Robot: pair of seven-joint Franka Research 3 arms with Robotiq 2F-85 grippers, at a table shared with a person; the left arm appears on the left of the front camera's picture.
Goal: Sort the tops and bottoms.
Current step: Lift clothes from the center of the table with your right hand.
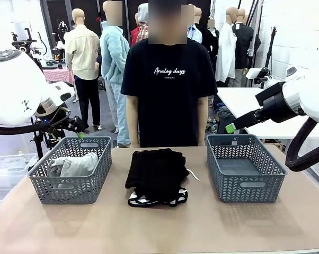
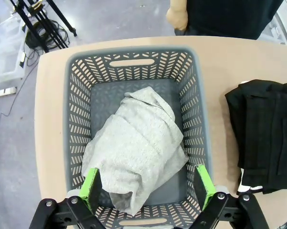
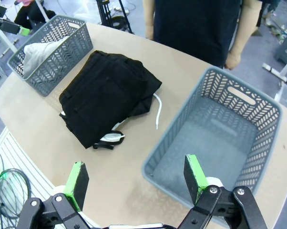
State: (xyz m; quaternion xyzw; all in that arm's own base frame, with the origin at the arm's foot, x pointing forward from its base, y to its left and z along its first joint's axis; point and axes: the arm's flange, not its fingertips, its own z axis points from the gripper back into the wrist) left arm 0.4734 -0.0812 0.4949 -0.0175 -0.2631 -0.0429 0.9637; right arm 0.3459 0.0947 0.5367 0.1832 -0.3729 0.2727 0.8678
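Knitwear comes first: left of the black pile (image 1: 157, 170), the grey top (image 1: 74, 165) lies crumpled inside the left basket (image 1: 64, 191). The left gripper (image 2: 147, 185) hangs above it with its jaws spread wide, holding nothing. The pile itself sits folded in the middle of the table (image 1: 149, 227), with the black-and-white shorts (image 1: 176, 199) peeking from under its near edge and a white drawstring (image 1: 193, 175) trailing off its right side. Right of the pile stands the right basket (image 1: 253, 186), empty. The right gripper (image 3: 136, 177) hovers near that basket's rim, likewise wide open and empty. The bottoms look next to go. A good pick would probably pinch only the pile's uppermost layer at a fold, lift until the cloth clears the rim, and avoid the drawstring so the shorts are not dragged along.
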